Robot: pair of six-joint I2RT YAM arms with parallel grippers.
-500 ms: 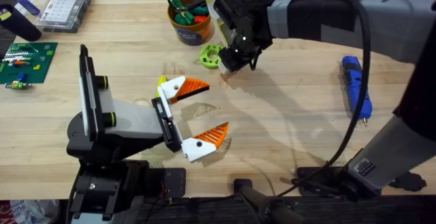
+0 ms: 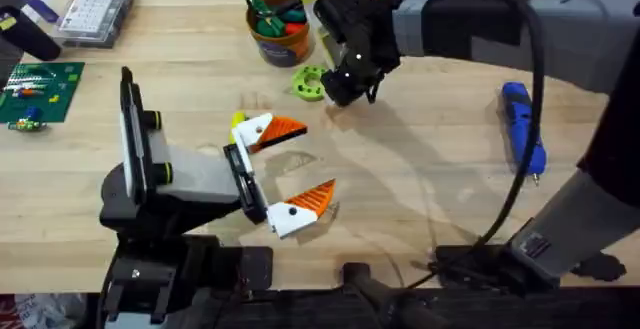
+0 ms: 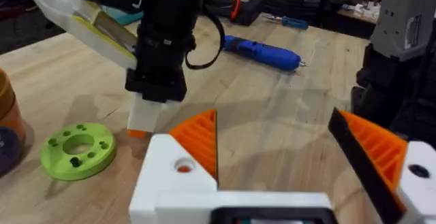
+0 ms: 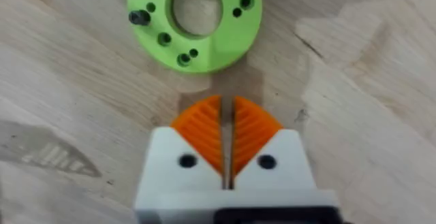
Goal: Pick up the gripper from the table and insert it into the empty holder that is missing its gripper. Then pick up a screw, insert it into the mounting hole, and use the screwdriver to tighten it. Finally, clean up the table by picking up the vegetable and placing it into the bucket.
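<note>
- My right gripper (image 2: 335,91) is out over the far middle of the table (image 2: 420,179), tip down at the wood, just right of the ring (image 2: 309,82).
- In my right wrist view, my right gripper (image 4: 227,125) has its orange pads pressed together with only a hairline seam between them, nothing caught in them.
- The ring (image 4: 194,20) lies flat on the wood just beyond my right fingertips, not touching them; lime-green, with a central hole, small holes round its face and a dark screw in one of them.
- The bucket (image 2: 277,29), orange, stands just far-left of the ring, with green and red toys inside.
- My left gripper (image 2: 290,169) is held up over the near-middle of the table, spread wide, holding nothing.
- My left wrist view shows my left gripper's (image 3: 289,152) two orange pads well apart, bare wood between them.
- The same view has the ring (image 3: 78,150) on the wood, with my right gripper (image 3: 146,115) standing beside it.
- The screwdriver (image 2: 523,134), bright blue, lies on the right side of the table, metal tip toward the near edge, well apart from both grippers.
- A clear compartment box (image 2: 93,11) sits at the far left, with a green board (image 2: 38,93) nearer on the left edge.
</note>
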